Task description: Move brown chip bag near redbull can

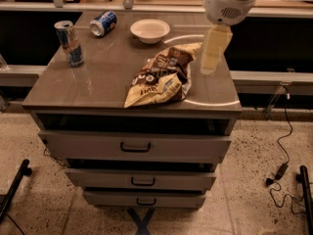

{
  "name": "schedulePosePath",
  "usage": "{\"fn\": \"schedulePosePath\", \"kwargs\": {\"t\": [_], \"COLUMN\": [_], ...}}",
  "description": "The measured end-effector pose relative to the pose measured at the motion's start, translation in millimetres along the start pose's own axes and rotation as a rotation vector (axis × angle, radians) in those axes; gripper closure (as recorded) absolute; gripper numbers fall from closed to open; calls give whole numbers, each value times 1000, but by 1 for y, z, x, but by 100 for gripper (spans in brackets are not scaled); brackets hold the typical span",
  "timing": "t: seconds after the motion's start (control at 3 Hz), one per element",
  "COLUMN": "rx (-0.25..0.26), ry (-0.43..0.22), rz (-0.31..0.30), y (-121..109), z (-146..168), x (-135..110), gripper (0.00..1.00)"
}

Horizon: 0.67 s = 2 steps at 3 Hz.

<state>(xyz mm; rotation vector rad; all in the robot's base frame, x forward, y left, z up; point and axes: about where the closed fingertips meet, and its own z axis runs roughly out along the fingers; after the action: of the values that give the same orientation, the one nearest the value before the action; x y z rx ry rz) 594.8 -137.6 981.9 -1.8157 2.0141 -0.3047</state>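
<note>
The brown chip bag (161, 77) lies crumpled on the grey counter top (98, 84), right of the middle and near the front. The redbull can (69, 43) stands upright near the middle of the left edge, well apart from the bag. My gripper (213, 53) hangs from the white arm (229, 1) above the counter's right side, just right of the bag's upper end and close to it. It holds nothing that I can see.
A wider blue can (103, 23) lies on its side at the back, right of the redbull can. A white bowl (150, 30) sits at the back middle. The counter tops a cabinet of drawers (134, 147). A cable (283, 146) lies on the floor at the right.
</note>
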Motion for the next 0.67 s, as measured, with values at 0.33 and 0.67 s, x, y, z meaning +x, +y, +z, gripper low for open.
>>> {"fn": "schedulePosePath", "kwargs": {"t": [0.33, 0.67], "rx": [-45, -117], "ry": [-5, -30], "rz": [-52, -90], "y": [-24, -32], "z": [47, 89], "x": [-24, -37], "gripper": [0, 0]}}
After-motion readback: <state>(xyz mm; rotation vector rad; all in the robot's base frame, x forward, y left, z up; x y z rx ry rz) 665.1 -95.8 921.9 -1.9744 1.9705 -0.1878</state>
